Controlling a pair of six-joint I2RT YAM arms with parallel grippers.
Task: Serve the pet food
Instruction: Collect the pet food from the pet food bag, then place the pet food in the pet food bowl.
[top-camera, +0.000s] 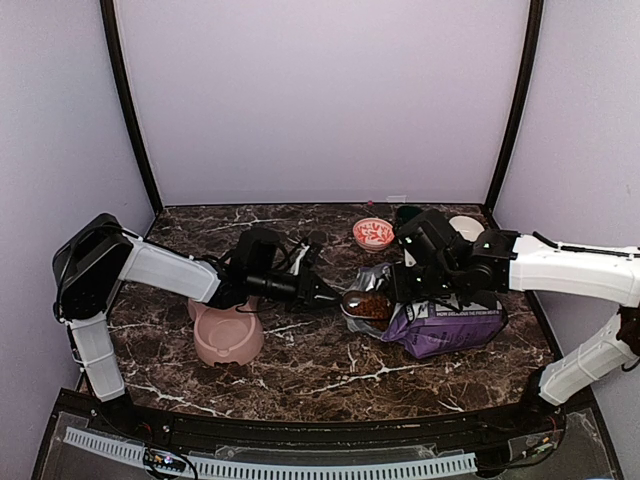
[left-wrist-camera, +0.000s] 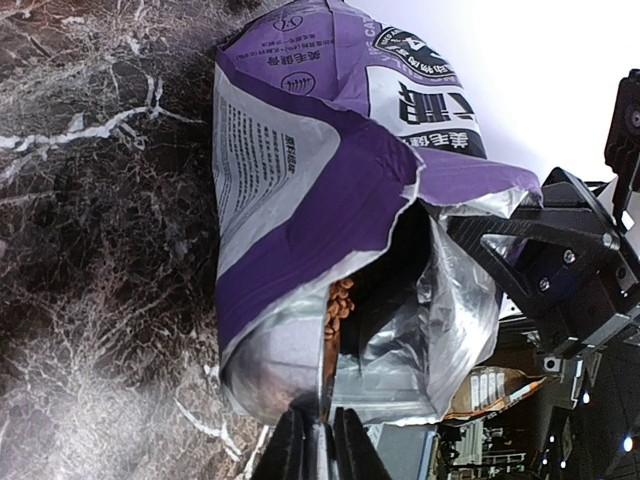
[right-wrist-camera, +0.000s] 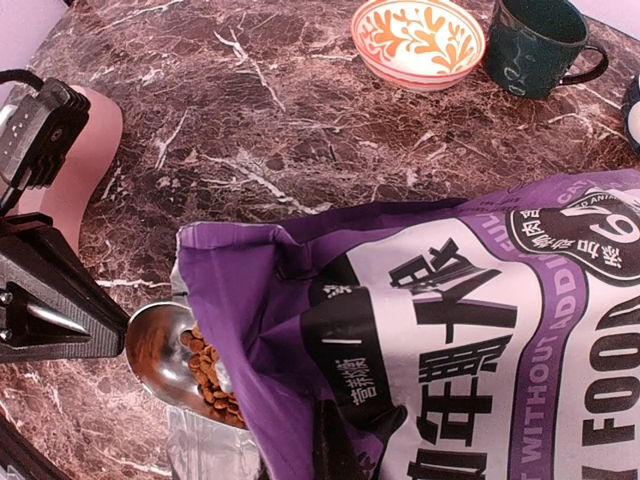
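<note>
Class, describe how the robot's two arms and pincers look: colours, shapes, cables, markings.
The left arm and right arm have white, boxy link covers joined by black joint housings. The left pincer and right pincer are black and angular, with wedge-shaped fingers and visible screws. A thin black cable runs along the right arm. No markings show.

A: what's on the marble table (top-camera: 330, 375) besides the job items?
B: purple-and-white bag (top-camera: 455, 327) on its side, right of centre, mouth open to the left. Metal scoop (right-wrist-camera: 160, 345) in the mouth. Pink double bowl (top-camera: 228, 337) on the left.
A: back edge?
B: orange-patterned bowl (top-camera: 373, 233), with a dark green mug (right-wrist-camera: 535, 45) just beside it. Both upright.
</note>
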